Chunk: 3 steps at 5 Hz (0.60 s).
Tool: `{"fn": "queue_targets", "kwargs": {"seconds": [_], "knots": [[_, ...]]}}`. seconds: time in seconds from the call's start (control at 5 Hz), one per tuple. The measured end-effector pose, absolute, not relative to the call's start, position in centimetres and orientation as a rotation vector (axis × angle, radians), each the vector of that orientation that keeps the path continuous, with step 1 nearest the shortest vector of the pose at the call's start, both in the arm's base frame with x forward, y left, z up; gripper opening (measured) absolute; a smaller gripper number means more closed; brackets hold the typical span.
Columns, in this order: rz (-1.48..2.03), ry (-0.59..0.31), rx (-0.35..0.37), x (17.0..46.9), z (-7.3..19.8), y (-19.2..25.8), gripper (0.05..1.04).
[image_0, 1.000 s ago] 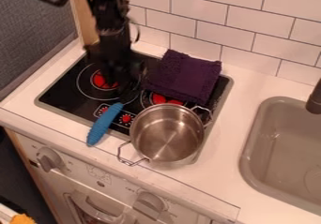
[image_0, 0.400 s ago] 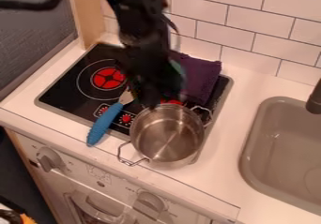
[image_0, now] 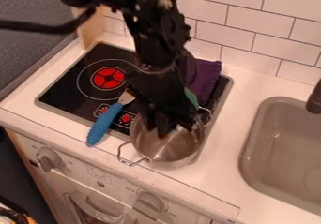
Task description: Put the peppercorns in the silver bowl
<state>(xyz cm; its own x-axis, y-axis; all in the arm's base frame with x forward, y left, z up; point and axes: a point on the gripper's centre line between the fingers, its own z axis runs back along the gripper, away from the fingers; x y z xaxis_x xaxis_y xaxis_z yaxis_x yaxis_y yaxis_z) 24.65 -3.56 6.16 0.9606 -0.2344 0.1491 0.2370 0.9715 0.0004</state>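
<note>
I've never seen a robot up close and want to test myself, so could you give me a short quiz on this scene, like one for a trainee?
1. Multiple choice: The lower end of the black robot arm is at: (a) the sink, (b) the round silver metal pot with wire handles, (c) the wall tiles.
2. Fill in: The utensil lying across the edge of the black glass stovetop has a ____ handle.
3. True or false: The pot stands inside the sink.

Key: 1: b; 2: blue; 3: false, it stands at a corner of the stovetop.
</note>
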Motion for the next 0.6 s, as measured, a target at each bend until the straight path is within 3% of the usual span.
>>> {"fn": "queue_targets", "kwargs": {"seconds": [0.4, 0.6], "knots": [[-0.235, -0.144, -0.029, 25.1, 6.0, -3.3, 0.884], [-0.210, -0.146, -0.021, 24.9, 7.0, -3.0, 1.011]]}}
